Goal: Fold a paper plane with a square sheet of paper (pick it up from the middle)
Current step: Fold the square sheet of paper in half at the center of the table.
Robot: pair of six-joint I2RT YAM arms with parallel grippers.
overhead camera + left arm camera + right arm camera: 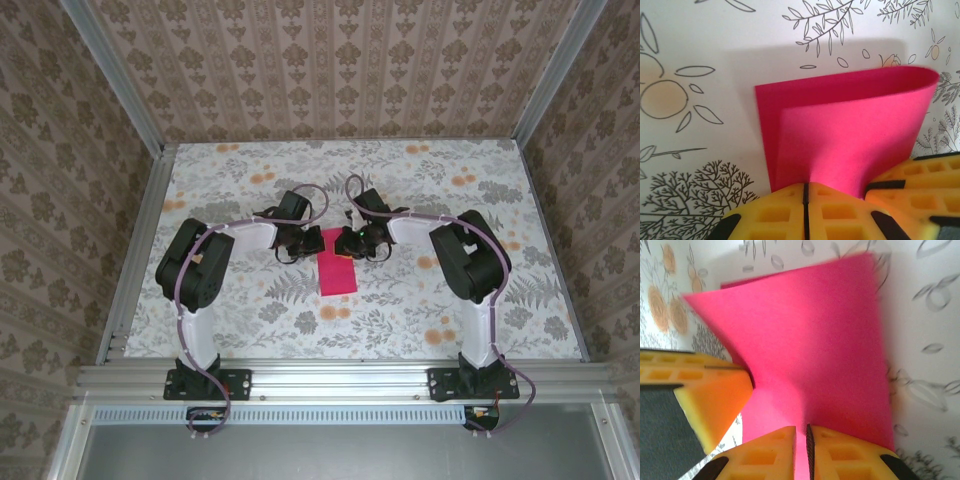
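The square sheet of paper point(338, 275) lies folded over into a magenta strip on the floral table, its rounded fold point(927, 87) loose rather than flat. My left gripper point(297, 243) is at the strip's far end. It is shut on the upper layer, which rises into its closed yellow fingertips point(805, 186). My right gripper point(362, 243) faces it from the other side. Its fingers point(802, 429) stand a slit apart with pink paper point(810, 340) running into the slit. Each wrist view also shows the other gripper's yellow finger point(920, 180) point(710, 400) pressed close to the sheet.
The floral tablecloth point(420, 310) stretches bare around the strip. Aluminium rails point(330, 375) frame the table, with patterned walls point(340, 60) behind and at both sides. Both arms arch inward from their bases, elbows out.
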